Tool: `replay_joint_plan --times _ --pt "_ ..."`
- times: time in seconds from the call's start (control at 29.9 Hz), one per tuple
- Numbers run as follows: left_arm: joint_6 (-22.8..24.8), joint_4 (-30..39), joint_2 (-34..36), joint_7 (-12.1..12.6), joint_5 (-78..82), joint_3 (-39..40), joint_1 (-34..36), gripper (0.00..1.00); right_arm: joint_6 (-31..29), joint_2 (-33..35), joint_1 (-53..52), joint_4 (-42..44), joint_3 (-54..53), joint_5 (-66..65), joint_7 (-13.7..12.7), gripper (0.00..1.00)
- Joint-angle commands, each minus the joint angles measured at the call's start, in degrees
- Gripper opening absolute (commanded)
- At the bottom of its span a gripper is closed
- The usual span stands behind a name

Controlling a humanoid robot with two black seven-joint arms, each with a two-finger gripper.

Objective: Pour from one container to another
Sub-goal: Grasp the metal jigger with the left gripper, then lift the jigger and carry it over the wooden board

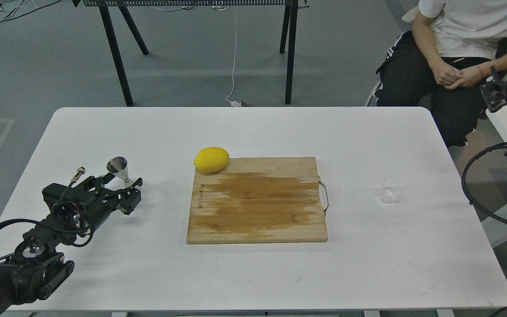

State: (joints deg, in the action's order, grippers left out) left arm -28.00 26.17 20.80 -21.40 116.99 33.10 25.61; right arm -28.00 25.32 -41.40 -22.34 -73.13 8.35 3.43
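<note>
Left gripper point(126, 190) spread open right at the upright jigger's point(118, 169) base; glass cup point(389, 189) far across the board point(257, 200), nearer the right gripper point(497, 94), grip unclear.

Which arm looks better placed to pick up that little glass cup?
The right one, probably. The glass cup sits near the table's right edge, on the right gripper's side. The left gripper is far across the cutting board, by the steel jigger.
</note>
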Motion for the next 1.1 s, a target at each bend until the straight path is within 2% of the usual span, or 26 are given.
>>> replay_joint_plan --times 0.0,0.43,0.64,0.87,0.97,1.07 --pt "0.0 -0.85 -0.15 -0.05 -0.88 -0.05 0.14 0.56 0.0 -0.01 0.0 -0.07 0.01 0.0 0.0 1.0" --pt "0.0 -1.29 -0.23 -0.23 -0.88 -0.06 0.05 0.16 0.0 -0.18 0.0 0.01 0.1 0.0 0.0 1.0" --pt "0.0 -0.59 -1.2 -0.14 -0.8 -0.05 1.02 0.13 0.0 0.08 0.09 0.01 -0.08 0.0 0.0 1.0" --pt "0.0 0.98 0.03 -0.31 -0.36 -0.05 5.67 0.13 0.0 1.22 0.79 0.01 -0.26 0.09 0.0 1.0" --pt "0.0 5.63 0.99 -0.23 -0.09 -0.58 7.25 0.14 0.0 1.93 1.05 0.01 -0.26 0.09 -0.09 1.0" --pt "0.0 14.58 3.45 0.21 0.08 -3.21 8.22 0.14 0.0 2.72 1.32 0.01 -0.26 0.09 -0.09 1.0"
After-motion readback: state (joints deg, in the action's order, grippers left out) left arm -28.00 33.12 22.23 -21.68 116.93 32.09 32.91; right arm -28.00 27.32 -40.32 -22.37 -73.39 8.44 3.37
